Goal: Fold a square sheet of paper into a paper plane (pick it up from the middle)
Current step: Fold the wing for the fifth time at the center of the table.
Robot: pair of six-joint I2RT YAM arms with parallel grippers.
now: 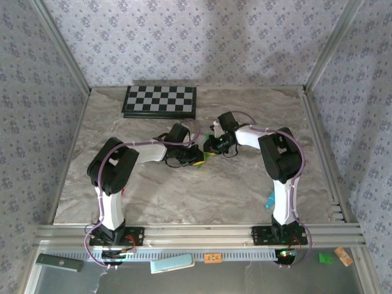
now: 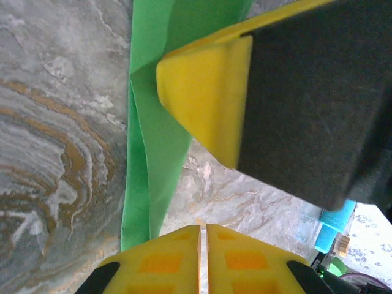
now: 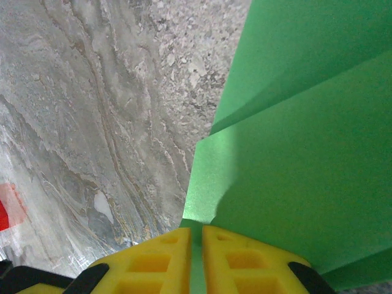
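The square sheet of paper (image 3: pixel 294 153) is bright green and folded into overlapping layers. My right gripper (image 3: pixel 196 231) is shut on its near edge, with green showing between the yellow fingers. In the left wrist view the paper (image 2: pixel 153 141) hangs as a narrow creased strip above the marble. Just right of it, my left gripper (image 2: pixel 203 229) is shut with nothing between its fingertips. The right gripper's yellow finger (image 2: pixel 208 92) looms close above. From the top, both grippers, left (image 1: pixel 197 159) and right (image 1: pixel 210 147), meet at mid-table around a sliver of green paper (image 1: pixel 209 154). I cannot tell the paper's whole shape.
A black-and-white checkerboard (image 1: pixel 160 101) lies at the back of the marble table (image 1: pixel 184 196). A teal marker (image 1: pixel 269 201) sits near the right arm's base. A red thing (image 3: pixel 3 214) shows at the left edge of the right wrist view. Patterned walls enclose the table.
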